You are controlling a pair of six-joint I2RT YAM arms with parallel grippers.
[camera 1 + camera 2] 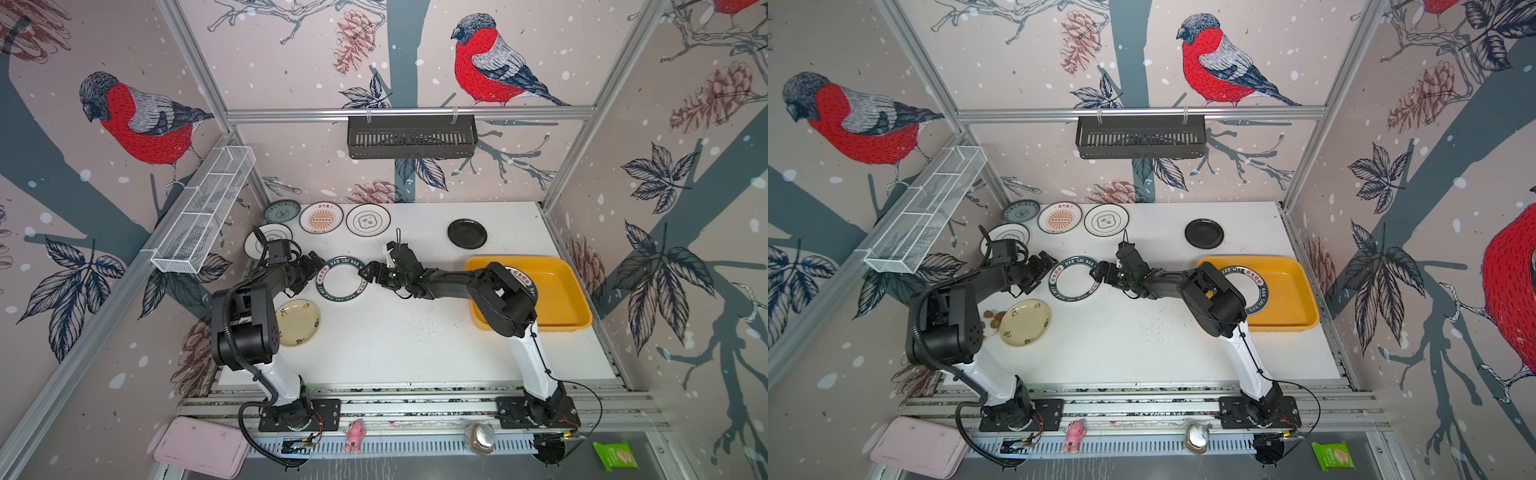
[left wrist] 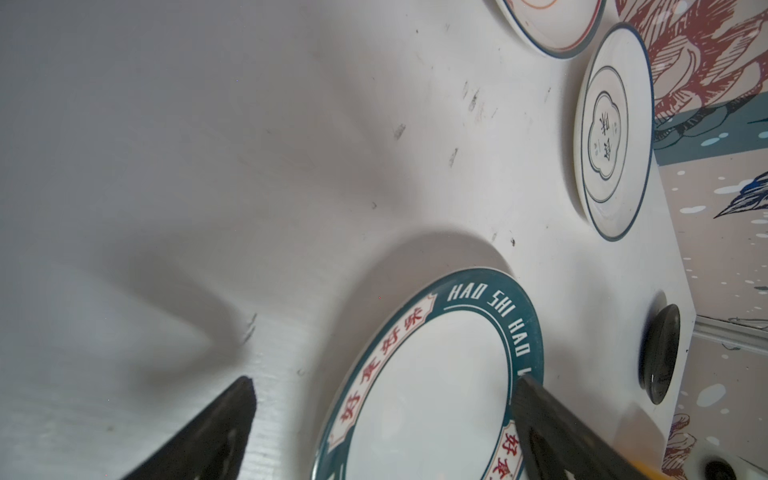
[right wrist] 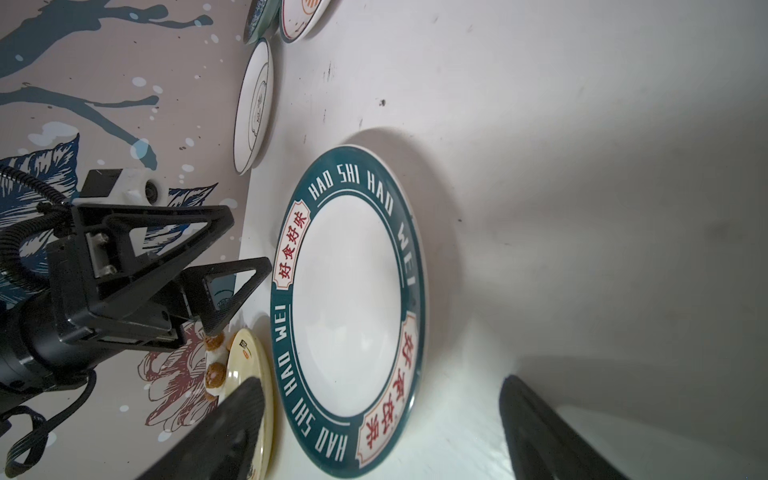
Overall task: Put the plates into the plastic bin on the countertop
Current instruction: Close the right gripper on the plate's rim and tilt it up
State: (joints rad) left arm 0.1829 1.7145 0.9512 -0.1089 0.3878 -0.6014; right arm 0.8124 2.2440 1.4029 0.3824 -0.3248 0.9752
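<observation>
Teal-rimmed lettered plate (image 1: 342, 278): stiff, glazed, likely slippery and breakable; take by the rim. Left gripper (image 1: 319, 266) and right gripper (image 1: 365, 272) flank it, jaws apart.

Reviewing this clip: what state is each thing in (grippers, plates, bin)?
middle plate: on the countertop, ungripped.
left gripper: open, at that plate's left rim.
right gripper: open, at its right rim.
plastic bin: holds one lettered plate, partly hidden.
black plate: on the countertop, outside the bin.
cream plate: on the countertop, outside the bin.
</observation>
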